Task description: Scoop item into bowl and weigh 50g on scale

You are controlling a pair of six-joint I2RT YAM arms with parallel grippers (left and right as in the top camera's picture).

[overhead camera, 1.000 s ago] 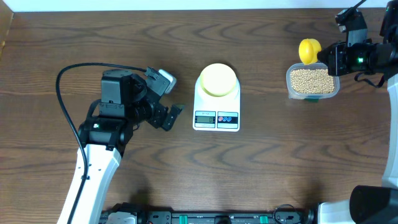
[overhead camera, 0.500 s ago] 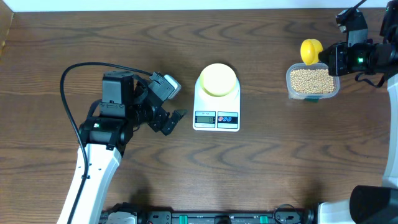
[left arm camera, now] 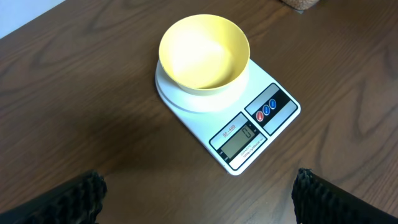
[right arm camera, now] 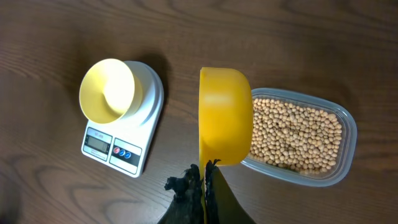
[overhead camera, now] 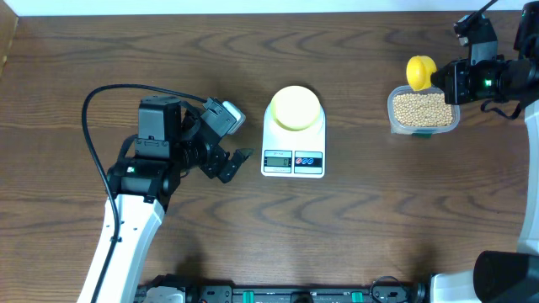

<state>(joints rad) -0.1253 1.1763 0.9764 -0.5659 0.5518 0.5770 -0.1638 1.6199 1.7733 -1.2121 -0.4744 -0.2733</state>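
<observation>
The pale-yellow bowl [overhead camera: 295,108] [left arm camera: 204,53] [right arm camera: 109,90] stands empty on the white scale [overhead camera: 293,160] [left arm camera: 261,124] [right arm camera: 118,149] at mid-table. Tan beans [overhead camera: 421,108] [right arm camera: 292,134] fill a clear tub [overhead camera: 456,119] [right arm camera: 346,165] at the right. My right gripper [overhead camera: 448,78] [right arm camera: 204,171] is shut on the thin handle of a bright yellow scoop [overhead camera: 419,69] [right arm camera: 225,115], which hangs turned on its side by the tub's end nearest the scale; its inside is hidden. My left gripper [overhead camera: 238,139] [left arm camera: 199,202] is open and holds nothing, left of the scale and pointing at it.
The left arm's black cable [overhead camera: 93,109] loops over the table to the left. The table's far edge meets a white wall strip [overhead camera: 253,7] at the back. Bare wood lies between scale and tub.
My left gripper has shifted slightly right toward the scale and then stopped. The right gripper and scoop have barely moved.
</observation>
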